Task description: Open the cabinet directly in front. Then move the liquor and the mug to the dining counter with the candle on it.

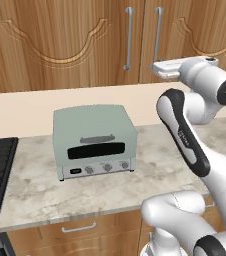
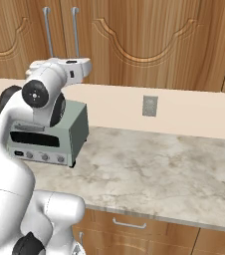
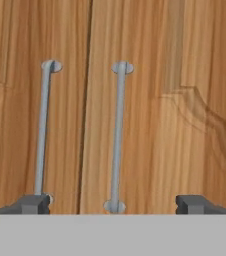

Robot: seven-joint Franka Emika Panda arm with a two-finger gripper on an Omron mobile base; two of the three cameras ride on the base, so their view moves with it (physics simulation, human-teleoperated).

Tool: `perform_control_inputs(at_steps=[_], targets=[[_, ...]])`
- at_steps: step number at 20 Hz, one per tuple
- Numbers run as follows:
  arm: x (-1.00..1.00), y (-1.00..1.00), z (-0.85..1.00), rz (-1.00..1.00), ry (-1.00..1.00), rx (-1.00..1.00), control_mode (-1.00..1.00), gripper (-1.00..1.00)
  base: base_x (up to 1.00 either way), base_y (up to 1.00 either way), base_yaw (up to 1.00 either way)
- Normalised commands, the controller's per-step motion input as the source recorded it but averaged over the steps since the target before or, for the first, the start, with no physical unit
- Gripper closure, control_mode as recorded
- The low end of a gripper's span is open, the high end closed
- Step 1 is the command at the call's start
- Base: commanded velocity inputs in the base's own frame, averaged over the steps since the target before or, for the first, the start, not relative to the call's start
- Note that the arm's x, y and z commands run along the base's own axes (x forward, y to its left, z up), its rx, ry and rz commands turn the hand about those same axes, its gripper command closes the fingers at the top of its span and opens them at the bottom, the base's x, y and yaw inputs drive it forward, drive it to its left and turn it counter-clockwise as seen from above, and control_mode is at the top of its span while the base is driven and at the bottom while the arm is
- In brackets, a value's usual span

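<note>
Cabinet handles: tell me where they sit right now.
The two cabinet handles hang side by side at the seam of the closed cabinet doors, above the toaster oven; in the hand view, the right one stands between the open fingers.

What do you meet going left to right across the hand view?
Left fingertip → left door handle → seam between the cabinet doors → right door handle → carved panel edge → right fingertip.
</note>
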Motion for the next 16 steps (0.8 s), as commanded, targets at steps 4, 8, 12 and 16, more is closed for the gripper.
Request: perform_control_inputs(at_steps=[4, 8, 12, 16], targets=[[0.70, 0.00, 0.00, 0.00, 0.07, 0.00, -1.00, -1.00, 0.00, 0.00, 0.00], [0.79, 0.00, 0.00, 0.00, 0.08, 0.01, -1.00, -1.00, 0.00, 0.00, 0.00], [0.77, 0.00, 0.00, 0.00, 0.06, 0.00, -1.00, -1.00, 0.00, 0.00, 0.00], [0.87, 0.00, 0.00, 0.00, 0.03, 0.01, -1.00, -1.00, 0.00, 0.00, 0.00]])
